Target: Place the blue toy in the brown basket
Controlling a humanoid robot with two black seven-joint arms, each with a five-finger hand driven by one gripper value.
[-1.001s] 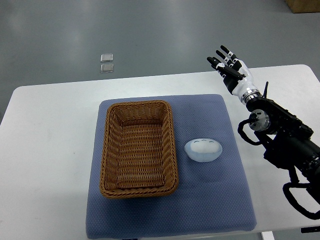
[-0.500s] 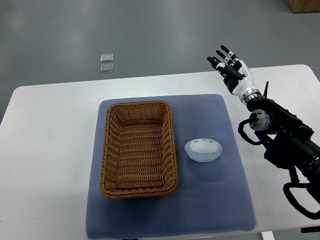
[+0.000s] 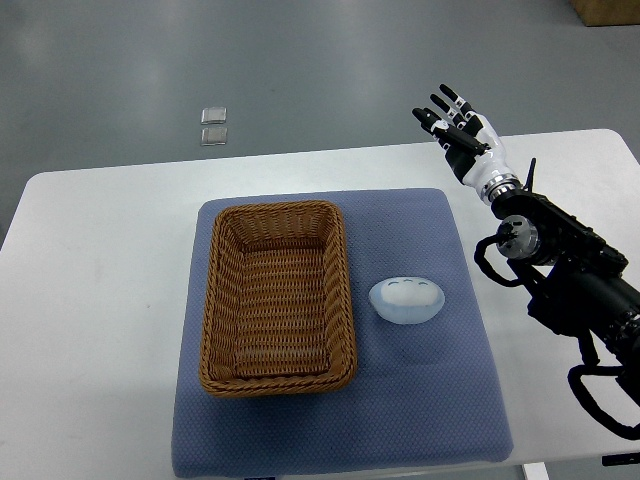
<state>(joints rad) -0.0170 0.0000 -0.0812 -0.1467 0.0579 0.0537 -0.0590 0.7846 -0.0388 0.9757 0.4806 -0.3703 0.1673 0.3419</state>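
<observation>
A pale blue, rounded toy (image 3: pixel 407 300) lies on the blue mat (image 3: pixel 420 400), just right of the brown wicker basket (image 3: pixel 279 295). The basket holds nothing. My right hand (image 3: pixel 455 128) hovers over the table's far edge, well behind and to the right of the toy, with its fingers spread and nothing in them. Its black arm (image 3: pixel 565 275) runs down the right side of the picture. No left arm shows.
The mat lies on a white table (image 3: pixel 100 300). Two small clear squares (image 3: pixel 213 126) lie on the grey floor beyond the table. A brown box corner (image 3: pixel 605 10) shows at the top right.
My right hand has shifted very slightly up and away; the toy and basket have not moved.
</observation>
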